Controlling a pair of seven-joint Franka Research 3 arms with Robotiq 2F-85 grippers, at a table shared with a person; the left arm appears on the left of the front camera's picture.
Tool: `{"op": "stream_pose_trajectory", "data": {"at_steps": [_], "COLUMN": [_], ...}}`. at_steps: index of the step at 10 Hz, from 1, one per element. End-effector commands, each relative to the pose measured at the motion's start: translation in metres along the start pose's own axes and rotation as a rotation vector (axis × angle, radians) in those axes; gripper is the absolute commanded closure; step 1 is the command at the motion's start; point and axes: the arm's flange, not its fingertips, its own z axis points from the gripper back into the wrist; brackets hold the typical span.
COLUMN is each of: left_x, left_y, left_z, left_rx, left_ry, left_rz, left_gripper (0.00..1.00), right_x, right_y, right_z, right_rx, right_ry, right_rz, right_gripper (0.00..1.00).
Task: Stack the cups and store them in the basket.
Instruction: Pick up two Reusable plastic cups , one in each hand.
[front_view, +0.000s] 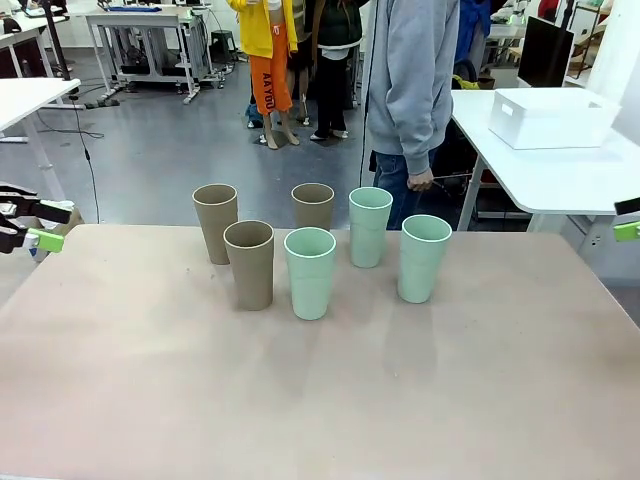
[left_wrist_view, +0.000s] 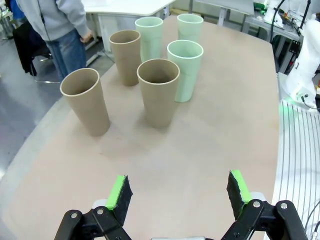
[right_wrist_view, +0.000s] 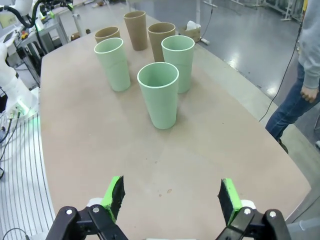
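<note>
Three tan-brown cups (front_view: 250, 263) (front_view: 215, 222) (front_view: 313, 206) and three mint cups (front_view: 310, 272) (front_view: 369, 226) (front_view: 424, 257) stand upright and apart from each other in a cluster on the far half of the table. The white basket (front_view: 552, 118) sits on a separate white table at the back right. My left gripper (front_view: 45, 225) hovers open at the table's left edge; in its wrist view it (left_wrist_view: 180, 192) faces the nearest tan cup (left_wrist_view: 158, 92) with nothing between its fingers. My right gripper (front_view: 627, 220) waits open at the right edge, and it (right_wrist_view: 172, 196) faces the nearest mint cup (right_wrist_view: 158, 95).
A person in a grey hoodie (front_view: 410, 90) stands beyond the table's far edge, one hand (front_view: 421, 180) hanging down. The beige table (front_view: 320, 400) has bare surface across its near half. A gap of floor separates it from the white side table (front_view: 560, 175).
</note>
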Motion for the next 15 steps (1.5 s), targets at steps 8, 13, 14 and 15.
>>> {"op": "stream_pose_trajectory", "data": {"at_steps": [8, 13, 14, 15], "left_x": [0.0006, 0.0006, 0.0006, 0.0006], "left_y": [0.0029, 0.0029, 0.0029, 0.0029], "left_z": [0.0005, 0.0005, 0.0005, 0.0005], "left_rx": [-0.002, -0.002, -0.002, -0.002], "left_ry": [-0.027, -0.027, -0.027, -0.027], "left_rz": [-0.026, -0.026, -0.026, -0.026], "left_gripper": [0.0, 0.0, 0.0, 0.0], "right_x": [0.001, 0.001, 0.001, 0.001], "right_y": [-0.0033, -0.0033, -0.0033, -0.0033], "right_z": [-0.0005, -0.0005, -0.0005, -0.0005], "right_rx": [0.0, 0.0, 0.0, 0.0], "right_ry": [-0.036, -0.036, -0.036, -0.036], "right_rz": [0.029, 0.029, 0.029, 0.029], "right_gripper": [0.0, 0.0, 0.0, 0.0]}}
